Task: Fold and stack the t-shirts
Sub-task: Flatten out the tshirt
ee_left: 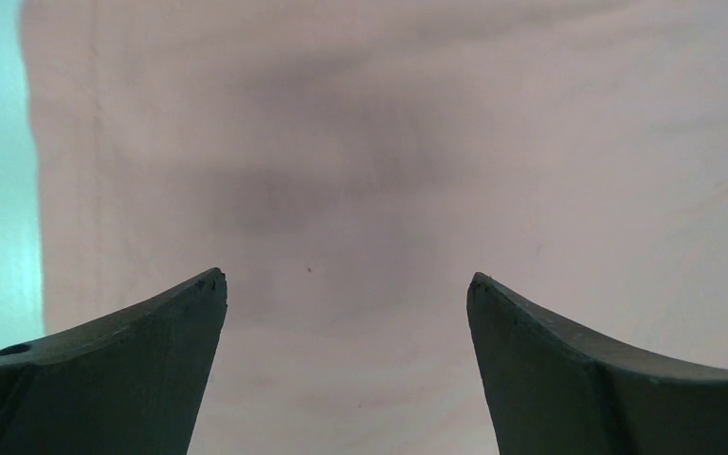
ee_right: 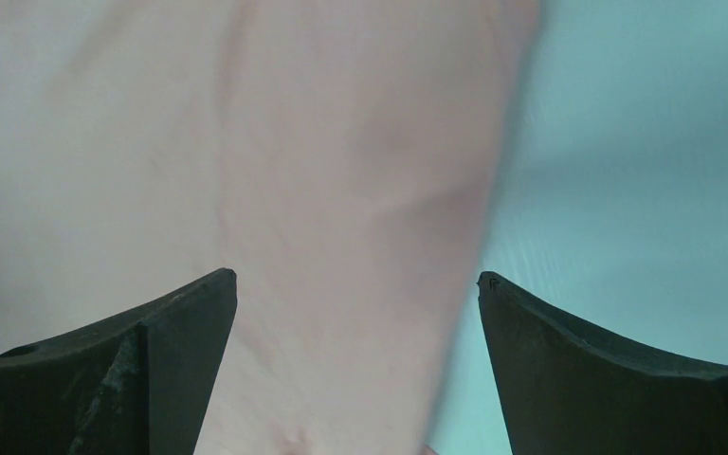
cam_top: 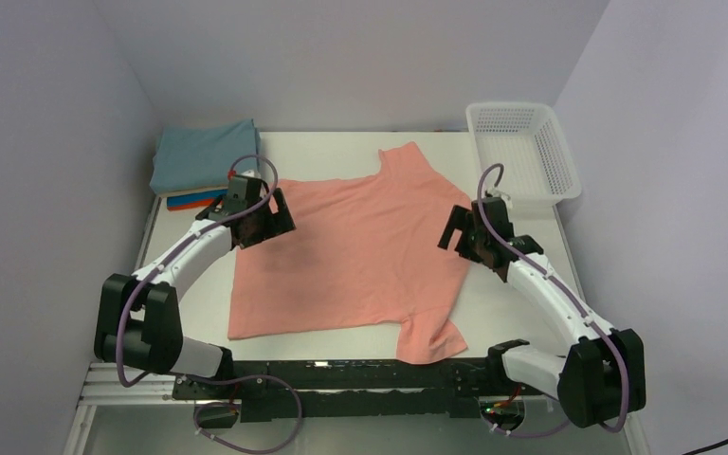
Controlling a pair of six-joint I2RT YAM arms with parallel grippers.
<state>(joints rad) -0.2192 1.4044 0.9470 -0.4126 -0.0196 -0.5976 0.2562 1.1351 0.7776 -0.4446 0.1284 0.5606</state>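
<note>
The left pincer point(cam_top: 278, 220) and right pincer point(cam_top: 455, 237), both spread, hang over opposite edges of the flat salmon-pink t-shirt point(cam_top: 351, 256) lying beneath them. Uneven pinches (or catching only the top layer) could skew the fold.

Basket point(cam_top: 570, 176) blocks far-R corner, shirt stack point(cam_top: 204, 157) far-L; gap btwn.

Salmon-pink t-shirt point(cam_top: 351, 256) lay spread flat at frame centre, one sleeve lower right. Folded stack point(cam_top: 201, 161), teal uppermost, sat upper left.
</note>
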